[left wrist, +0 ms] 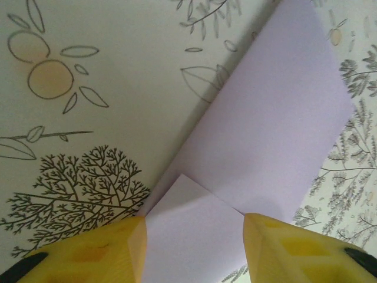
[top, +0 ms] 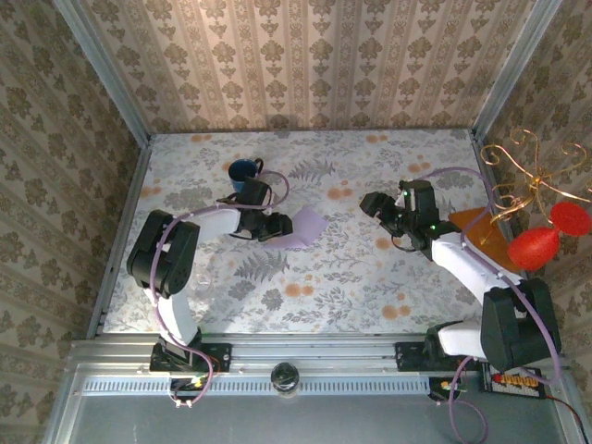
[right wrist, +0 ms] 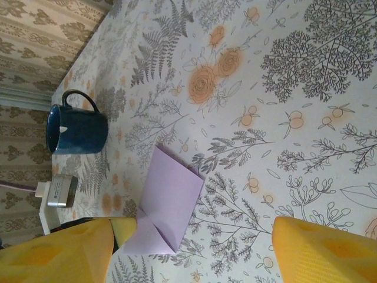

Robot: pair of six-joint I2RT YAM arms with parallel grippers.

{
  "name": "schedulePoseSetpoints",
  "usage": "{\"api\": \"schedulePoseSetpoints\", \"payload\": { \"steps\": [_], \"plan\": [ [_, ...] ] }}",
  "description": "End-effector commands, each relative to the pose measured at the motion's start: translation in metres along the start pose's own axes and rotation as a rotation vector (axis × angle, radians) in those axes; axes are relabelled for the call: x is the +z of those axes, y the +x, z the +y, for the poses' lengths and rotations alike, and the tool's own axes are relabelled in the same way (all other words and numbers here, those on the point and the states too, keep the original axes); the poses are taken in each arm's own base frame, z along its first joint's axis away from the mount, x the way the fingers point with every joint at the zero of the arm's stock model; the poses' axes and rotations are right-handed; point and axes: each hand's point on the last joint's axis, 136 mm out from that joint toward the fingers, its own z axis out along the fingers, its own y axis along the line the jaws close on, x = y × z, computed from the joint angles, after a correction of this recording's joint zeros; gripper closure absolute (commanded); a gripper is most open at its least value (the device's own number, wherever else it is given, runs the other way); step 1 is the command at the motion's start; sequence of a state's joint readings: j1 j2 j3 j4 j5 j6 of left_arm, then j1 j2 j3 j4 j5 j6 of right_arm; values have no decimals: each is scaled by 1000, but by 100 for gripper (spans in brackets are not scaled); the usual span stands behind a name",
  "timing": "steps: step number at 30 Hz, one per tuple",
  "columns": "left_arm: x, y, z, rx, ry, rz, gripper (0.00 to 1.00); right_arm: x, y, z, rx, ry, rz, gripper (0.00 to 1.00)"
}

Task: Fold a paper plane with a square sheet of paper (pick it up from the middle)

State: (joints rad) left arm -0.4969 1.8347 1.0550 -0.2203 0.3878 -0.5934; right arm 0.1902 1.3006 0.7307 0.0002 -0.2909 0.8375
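The square sheet of paper (top: pixel 308 228) is pale lilac, folded and creased, and lies on the floral table left of centre. In the left wrist view the paper (left wrist: pixel 271 130) shows a folded corner flap lying between my yellow fingers (left wrist: pixel 115 250). My left gripper (top: pixel 270 228) (left wrist: pixel 194 236) stands at the paper's left edge, open, its jaws apart on either side of the flap. My right gripper (top: pixel 377 207) (right wrist: pixel 194 250) hangs open to the right of the paper (right wrist: pixel 169 203), apart from it, with nothing between its fingers.
A blue mug (top: pixel 243 171) (right wrist: pixel 77 130) stands just behind the left gripper. An orange-brown flat rectangle (top: pixel 481 237) lies at the right edge, beside red shapes (top: pixel 546 236) on a gold wire stand. Patterned walls close in the table on three sides.
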Motion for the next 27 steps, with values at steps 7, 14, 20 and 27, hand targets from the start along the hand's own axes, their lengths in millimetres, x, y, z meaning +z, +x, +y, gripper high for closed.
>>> {"api": "schedulePoseSetpoints", "payload": {
  "steps": [7,14,20,27],
  "plan": [
    [9,18,0,-96,-31,58,58,14,32,-8,59,29,112,30],
    [19,50,-1,-229,-74,114,65,29,89,-3,129,59,201,33],
    [24,67,-13,-287,-66,125,66,46,149,-8,193,108,308,41],
    [26,70,-11,-301,-74,133,67,63,170,0,227,58,346,59]
  ]
}}
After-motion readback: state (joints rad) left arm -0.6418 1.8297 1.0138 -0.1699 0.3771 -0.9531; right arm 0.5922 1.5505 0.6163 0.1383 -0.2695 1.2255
